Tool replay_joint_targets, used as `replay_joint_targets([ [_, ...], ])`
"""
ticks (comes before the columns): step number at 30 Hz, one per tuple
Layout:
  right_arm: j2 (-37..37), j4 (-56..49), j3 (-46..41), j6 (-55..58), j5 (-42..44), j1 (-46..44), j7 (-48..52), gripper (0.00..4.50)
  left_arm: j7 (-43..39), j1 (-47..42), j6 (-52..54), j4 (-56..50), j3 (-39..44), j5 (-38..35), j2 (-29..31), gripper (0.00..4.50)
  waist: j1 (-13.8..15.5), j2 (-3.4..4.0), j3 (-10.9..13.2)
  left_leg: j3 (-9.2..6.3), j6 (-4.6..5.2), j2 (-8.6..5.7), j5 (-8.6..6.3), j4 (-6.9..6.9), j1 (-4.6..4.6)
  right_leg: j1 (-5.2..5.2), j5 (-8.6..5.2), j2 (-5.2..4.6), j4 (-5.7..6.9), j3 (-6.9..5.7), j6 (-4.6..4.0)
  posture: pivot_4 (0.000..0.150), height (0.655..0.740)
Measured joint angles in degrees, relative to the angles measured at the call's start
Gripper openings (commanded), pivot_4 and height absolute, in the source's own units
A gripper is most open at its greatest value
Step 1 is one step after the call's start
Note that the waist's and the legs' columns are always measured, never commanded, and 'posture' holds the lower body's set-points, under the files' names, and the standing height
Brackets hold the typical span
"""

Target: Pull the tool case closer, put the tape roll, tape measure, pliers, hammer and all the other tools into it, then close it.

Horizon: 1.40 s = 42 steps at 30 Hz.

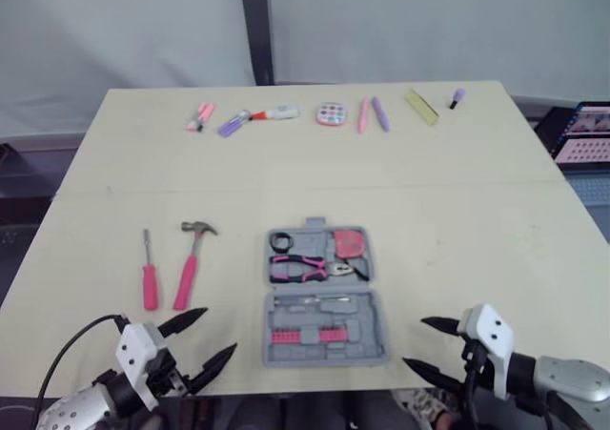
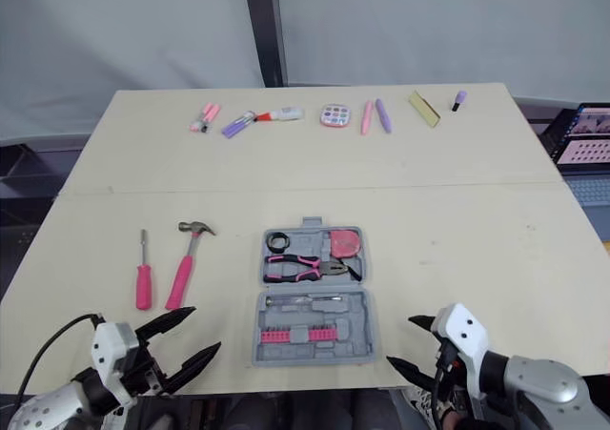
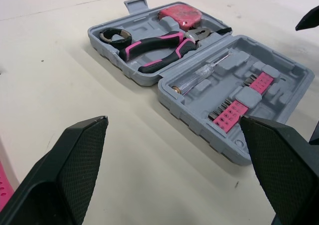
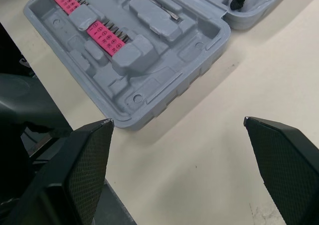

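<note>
Pale desk (image 1: 457, 220), grey curtain behind. Tool case (image 1: 374, 339) lies open btwn left tool (image 1: 219, 330) & right tool (image 1: 415, 342), both w/ fingers apart, holding nothing. Pliers (image 1: 305, 268), tape measure (image 1: 351, 243) & tape roll (image 1: 281, 241) sit in its far half. Hammer (image 1: 193, 258) & screwdriver (image 1: 150, 277) lie just ahead of left tool. Case looks like stiff plastic, prob. light, slides easily: take it by the near half's side walls. Hammer prob. head-heavy; grip the handle near the head. Small items far beyond both tools: can't ID.

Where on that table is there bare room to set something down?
Bare: the pale tabletop right of the open grey plastic tool case, and the band between it and the far row of small pastel items. Crowded: left of the case, where the pink-handled hammer and screwdriver lie.
</note>
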Motion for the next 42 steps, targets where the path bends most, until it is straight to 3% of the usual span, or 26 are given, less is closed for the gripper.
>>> replay_joint_targets([
  [15, 0.55, 1.5, 0.14, -4.12, -0.04, 0.01, 0.02, 4.42, -0.79, 0.12, -2.1, 1.26, 1.12, -0.11, 0.64, 4.5, -0.03, 0.0, 0.0, -0.01, 0.0, -0.01, 0.0, 0.03, -0.02, 0.0, 0.0, 0.0, -0.01, -0.02, 0.0, 0.15, 0.74],
  [30, 2.4, 5.96, -2.37, -23.23, 0.5, 1.93, 4.57, 4.42, 26.96, 3.48, 21.07, -18.29, 6.51, -7.17, -8.75, 4.5, -0.02, -0.14, 0.09, 0.0, 0.03, 0.0, -0.01, 0.07, 0.01, 0.04, 0.02, 0.04, 0.01, 0.13, 0.03, 0.15, 0.74],
  [36, 1.87, 6.43, -2.34, -23.88, 1.28, 0.34, 5.94, 4.42, 37.21, -4.31, 31.79, -19.71, 7.83, -6.05, -6.89, 4.5, 0.05, -0.15, 0.1, -0.03, 0.02, -0.07, -0.01, 0.14, 0.05, 0.08, 0.02, 0.03, 0.12, 0.13, 0.03, 0.15, 0.74],
  [42, 0.74, 6.66, -2.37, -23.33, 1.29, 0.24, 6.29, 4.42, 40.02, -12.29, 39.01, -19.41, 9.89, -6.95, -3.8, 4.5, -0.02, -0.15, 0.1, -0.01, 0.01, -0.05, -0.02, 0.17, 0.06, 0.04, 0.01, 0.04, 0.2, 0.02, 0.03, 0.15, 0.74],
])
